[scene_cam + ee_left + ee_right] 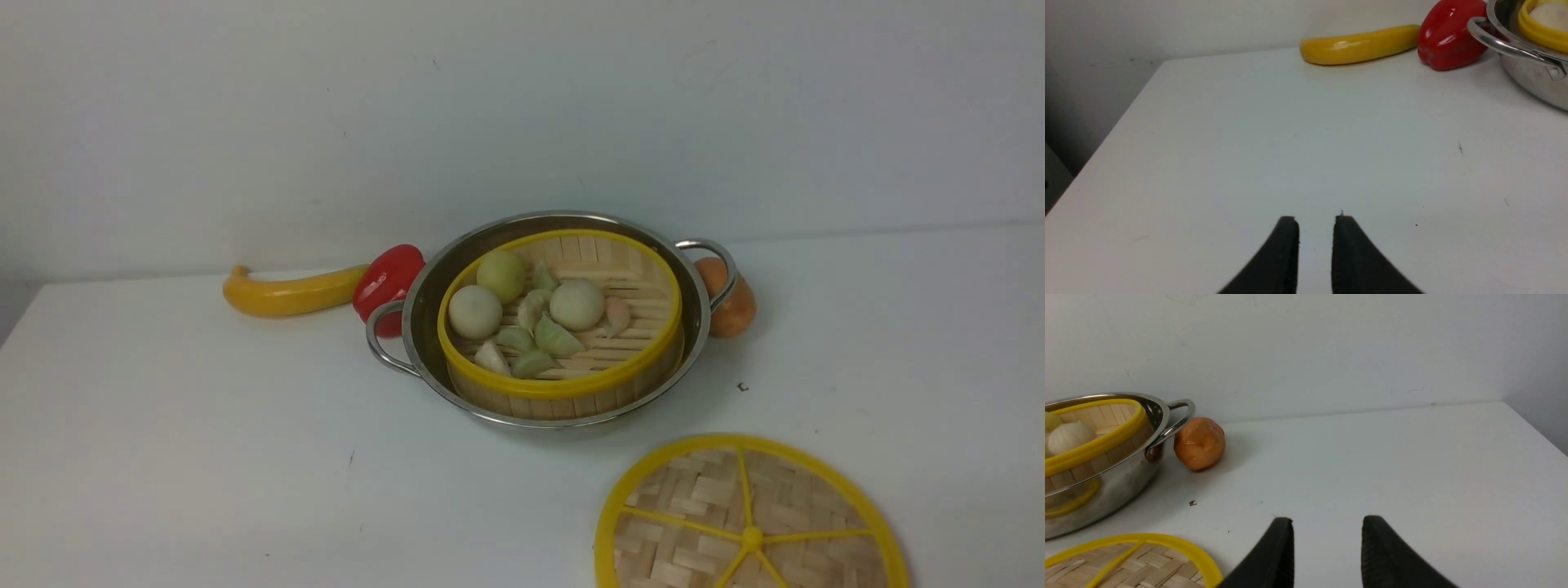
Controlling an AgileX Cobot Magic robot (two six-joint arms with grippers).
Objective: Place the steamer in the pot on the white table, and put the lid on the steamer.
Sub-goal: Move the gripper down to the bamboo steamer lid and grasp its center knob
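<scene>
In the front view, the pot stands on the white table near the far wall, and the steamer sits inside it with its top uncovered. Pale buns and small dumplings lie on its slatted floor. The lid lies flat on the table at about five o'clock from the pot, apart from it and partly cut by the picture's edge. A red pepper touches or nearly touches the pot's handle at nine o'clock. A long yellow vegetable lies beyond the pepper on the same side. At three o'clock, an orange-brown round fruit sits just behind the other handle. No gripper shows in this view. In the left wrist view, the left gripper hangs over a bare part of the table. Its two black fingers stand a narrow gap apart, with nothing between them. The yellow vegetable, the pepper, one side of the pot and the steamer's yellow rim are well apart from it. In the right wrist view, the right gripper is parted more widely and also holds nothing. It is near the lid's rim but does not touch it. Farther off stand the pot with the steamer in it and the orange-brown fruit beside its handle.
</scene>
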